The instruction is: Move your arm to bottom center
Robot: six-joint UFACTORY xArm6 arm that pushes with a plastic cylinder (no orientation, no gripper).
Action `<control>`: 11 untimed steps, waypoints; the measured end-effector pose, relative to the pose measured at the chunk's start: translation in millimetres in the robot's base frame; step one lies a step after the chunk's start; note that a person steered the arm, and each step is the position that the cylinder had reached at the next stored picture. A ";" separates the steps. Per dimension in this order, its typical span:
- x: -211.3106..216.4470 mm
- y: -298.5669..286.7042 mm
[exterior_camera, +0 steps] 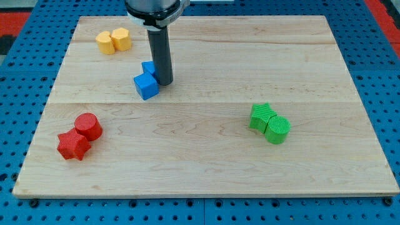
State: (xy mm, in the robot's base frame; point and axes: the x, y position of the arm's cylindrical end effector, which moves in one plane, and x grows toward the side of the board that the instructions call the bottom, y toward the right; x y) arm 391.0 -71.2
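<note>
My tip [164, 81] rests on the wooden board [206, 156] in the upper left-middle area. It touches the right side of two blue blocks: a blue cube [147, 85] in front and a second blue block [149, 67] partly hidden behind the rod. The rod comes down from the view's top. The tip stands far above the board's bottom edge and left of its centre line.
Two yellow blocks [114, 41] sit at the top left. A red cylinder [88, 126] and a red star-shaped block [73, 145] lie at the lower left. A green block [262, 117] and a green cylinder [278, 130] lie at the right. A blue pegboard [19, 75] surrounds the board.
</note>
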 end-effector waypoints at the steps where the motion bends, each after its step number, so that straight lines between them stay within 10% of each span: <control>1: 0.6 0.0; 11: 7.0 112.0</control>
